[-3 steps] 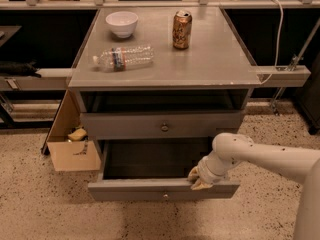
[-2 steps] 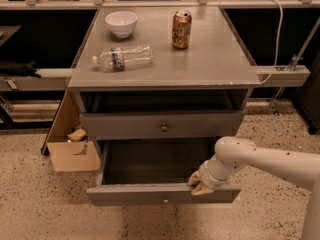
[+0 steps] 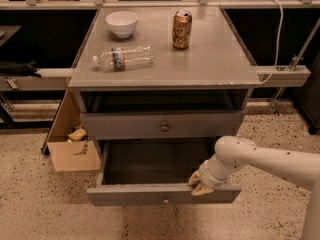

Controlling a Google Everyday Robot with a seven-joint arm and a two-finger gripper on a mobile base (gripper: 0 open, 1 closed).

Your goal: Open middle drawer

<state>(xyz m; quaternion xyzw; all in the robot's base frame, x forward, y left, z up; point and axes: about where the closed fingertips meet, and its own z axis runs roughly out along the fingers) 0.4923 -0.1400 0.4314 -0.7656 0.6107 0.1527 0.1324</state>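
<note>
Middle drawer (image 3: 150, 195) sits pulled well out at lower centre, cavity showing. The gripper (image 3: 202, 184) is at the right of its front's top rim; whether the jaws clamp it, I cannot tell. Pull looks nearly done. Next: release and lift clear.

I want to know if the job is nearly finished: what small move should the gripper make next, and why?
Probably lift off and back away. The middle drawer stands well out with its inside open to view, and the gripper rests at the top edge of its front, so little pulling seems left.
</note>
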